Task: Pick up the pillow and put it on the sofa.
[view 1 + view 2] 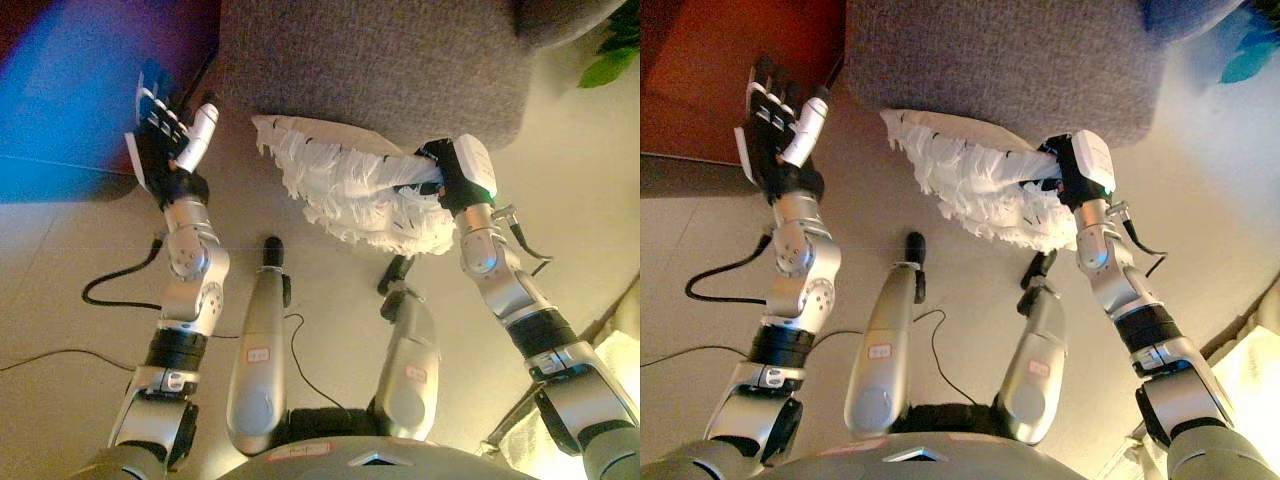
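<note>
Right robot hand (452, 172) curled round the right end of the white fringed pillow (350, 195), pillow held clear of the floor (90, 260), its far edge just under the grey sofa (380, 70) front, left robot hand (170, 140) raised, fingers straight, holding nothing, bare floor between it and the pillow

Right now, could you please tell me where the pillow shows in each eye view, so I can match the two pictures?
Left eye view: the pillow lies centre, slightly right, held at its right end by the right hand.
Right eye view: the pillow sits nearer the centre, upper half.
Shared landmark: the grey sofa just above it in both views.
</note>
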Robot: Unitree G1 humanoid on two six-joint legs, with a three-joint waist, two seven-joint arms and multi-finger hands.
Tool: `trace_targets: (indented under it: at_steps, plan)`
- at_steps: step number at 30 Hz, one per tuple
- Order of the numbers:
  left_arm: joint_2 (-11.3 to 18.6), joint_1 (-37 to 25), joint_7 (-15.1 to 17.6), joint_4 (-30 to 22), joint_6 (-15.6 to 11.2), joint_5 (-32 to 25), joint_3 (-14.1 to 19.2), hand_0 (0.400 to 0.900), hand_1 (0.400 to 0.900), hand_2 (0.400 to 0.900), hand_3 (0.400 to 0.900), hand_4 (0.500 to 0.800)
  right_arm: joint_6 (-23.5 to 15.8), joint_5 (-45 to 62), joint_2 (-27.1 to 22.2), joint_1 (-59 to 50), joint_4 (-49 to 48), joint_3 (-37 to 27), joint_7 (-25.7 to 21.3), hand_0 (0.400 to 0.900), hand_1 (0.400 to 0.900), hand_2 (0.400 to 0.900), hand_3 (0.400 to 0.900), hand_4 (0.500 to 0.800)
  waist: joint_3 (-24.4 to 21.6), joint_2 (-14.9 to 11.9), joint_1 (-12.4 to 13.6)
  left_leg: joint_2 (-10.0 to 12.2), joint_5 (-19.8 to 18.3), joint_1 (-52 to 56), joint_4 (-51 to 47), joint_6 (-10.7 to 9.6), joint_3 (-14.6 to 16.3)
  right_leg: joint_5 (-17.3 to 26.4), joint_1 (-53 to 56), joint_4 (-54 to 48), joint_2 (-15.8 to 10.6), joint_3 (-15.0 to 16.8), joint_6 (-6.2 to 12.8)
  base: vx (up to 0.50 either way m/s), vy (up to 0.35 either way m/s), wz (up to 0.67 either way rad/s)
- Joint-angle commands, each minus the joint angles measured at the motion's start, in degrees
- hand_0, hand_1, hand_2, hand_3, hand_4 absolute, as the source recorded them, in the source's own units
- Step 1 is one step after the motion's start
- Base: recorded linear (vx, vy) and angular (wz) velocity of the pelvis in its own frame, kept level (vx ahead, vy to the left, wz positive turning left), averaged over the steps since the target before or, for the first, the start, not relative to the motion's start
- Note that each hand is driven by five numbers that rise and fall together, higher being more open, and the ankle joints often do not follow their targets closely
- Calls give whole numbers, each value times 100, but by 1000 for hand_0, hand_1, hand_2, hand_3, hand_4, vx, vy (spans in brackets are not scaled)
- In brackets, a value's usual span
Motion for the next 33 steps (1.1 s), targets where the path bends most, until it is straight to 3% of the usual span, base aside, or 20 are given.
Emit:
trace_targets:
  at_steps: [1,4,8,14,20,25,28,33]
  plan:
    - [146,102,-319,-370,-437,320,220,900,900,900,900,800,-952,250,26,-190,-1338,-1110,-277,400,400,400,400,500,-1052,-246,3,-62,180,991,-1047,8,33,634,1038,-669,-126,-403,275,280,55,-28]
    - [180,491,-525,-372,-353,405,377,900,900,900,900,800,-1085,411,96,145,-1655,-1319,-80,400,400,400,400,500,-1500,-304,-36,-19,248,1724,-1644,-1,181,985,1723,-1243,-61,-543,403,212,48,-32]
    - [176,992,-754,-423,-267,471,658,900,900,900,900,800,-1241,642,151,392,-2021,-1620,151,400,400,400,400,500,-2021,-395,-65,-107,377,2484,-2390,83,391,1417,2095,-1662,10,-460,419,130,63,-37]
    - [36,1300,-909,-462,-205,475,743,900,900,900,900,800,-1368,1223,219,327,-2196,-1837,331,400,400,400,400,500,-2424,-498,9,-94,561,3158,-3135,103,642,1381,2297,-1826,67,-409,419,93,30,-19]
    - [35,1431,-1131,-619,-150,358,630,900,900,900,900,800,-1392,1656,47,-180,-1754,-1715,311,400,400,400,400,500,-2428,-581,203,35,633,3229,-3224,49,554,1189,2306,-1798,162,-456,419,51,-37,8]
    - [57,1556,-1309,-743,-115,110,456,900,900,900,900,800,-1263,2060,-501,-1281,-655,-1260,172,400,400,400,400,500,-2302,-655,484,141,779,3128,-3323,-45,453,1013,2344,-1886,271,-604,419,41,-77,22]
    - [206,1587,-1425,-765,-196,-155,275,900,900,900,900,800,-1100,2235,-1170,-2643,791,-588,12,400,400,400,400,500,-2108,-688,800,286,920,2875,-3345,-167,304,839,2282,-1978,414,-765,371,-9,-113,31]
    - [398,1469,-1537,-809,-285,-459,20,900,900,900,900,800,-984,2722,-1713,-4461,3114,292,-206,400,400,400,400,500,-1835,-612,1205,421,1194,2435,-3444,-325,20,714,2140,-2132,578,-936,310,-6,-120,40]
